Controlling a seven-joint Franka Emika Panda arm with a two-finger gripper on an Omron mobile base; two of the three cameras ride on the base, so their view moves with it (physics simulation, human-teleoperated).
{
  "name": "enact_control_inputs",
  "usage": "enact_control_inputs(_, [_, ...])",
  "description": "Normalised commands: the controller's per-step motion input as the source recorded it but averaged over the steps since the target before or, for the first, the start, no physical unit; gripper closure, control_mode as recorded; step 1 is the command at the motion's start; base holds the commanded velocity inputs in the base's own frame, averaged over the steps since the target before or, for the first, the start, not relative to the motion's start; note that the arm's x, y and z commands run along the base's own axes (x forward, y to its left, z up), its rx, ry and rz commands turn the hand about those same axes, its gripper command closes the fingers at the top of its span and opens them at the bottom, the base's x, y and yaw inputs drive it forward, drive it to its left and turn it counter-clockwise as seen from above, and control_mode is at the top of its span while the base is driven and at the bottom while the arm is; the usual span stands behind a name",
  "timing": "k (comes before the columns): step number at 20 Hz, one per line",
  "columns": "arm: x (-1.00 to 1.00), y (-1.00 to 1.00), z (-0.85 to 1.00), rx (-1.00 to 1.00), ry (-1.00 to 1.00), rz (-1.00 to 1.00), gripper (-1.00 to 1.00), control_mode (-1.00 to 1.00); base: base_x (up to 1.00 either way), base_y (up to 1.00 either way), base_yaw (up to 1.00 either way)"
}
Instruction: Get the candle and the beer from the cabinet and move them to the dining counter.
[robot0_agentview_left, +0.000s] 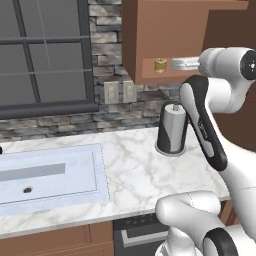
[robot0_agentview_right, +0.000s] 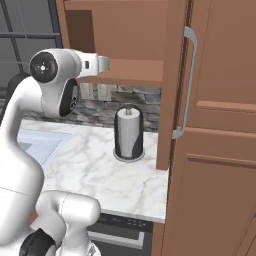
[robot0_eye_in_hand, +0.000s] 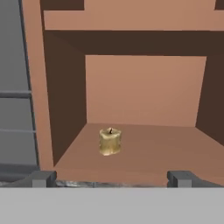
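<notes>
Two fingers (robot0_eye_in_hand: 112, 178) spread open, one candle (robot0_eye_in_hand: 110, 141) upright on cabinet (robot0_eye_in_hand: 144, 144) shelf beyond them

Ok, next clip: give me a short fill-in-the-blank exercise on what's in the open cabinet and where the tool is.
1. The small gold-tan wax candle stands on the bottom ____ of the brown wooden wall cabinet.
2. The tool has its jaws ____, with nothing between them.
3. The tall grey-and-white paper towel roll stands on the ____ counter below the cabinet.
4. The cabinet's door is ____.

Missing words: shelf; open; marble; open
</notes>
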Motion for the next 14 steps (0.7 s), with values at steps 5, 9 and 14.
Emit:
enact_control_inputs(5, [0.35, 0.0, -0.04, 0.0, 0.03, 0.01, -1.0, -1.0, 0.0, 0.0, 0.0])
enact_control_inputs(9, [0.34, 0.0, 0.0, 0.0, 0.04, 0.01, -1.0, -1.0, 0.0, 0.0, 0.0])
enact_control_inputs(14, [0.34, 0.0, 0.0, 0.0, 0.07, 0.01, -1.0, -1.0, 0.0, 0.0, 0.0])
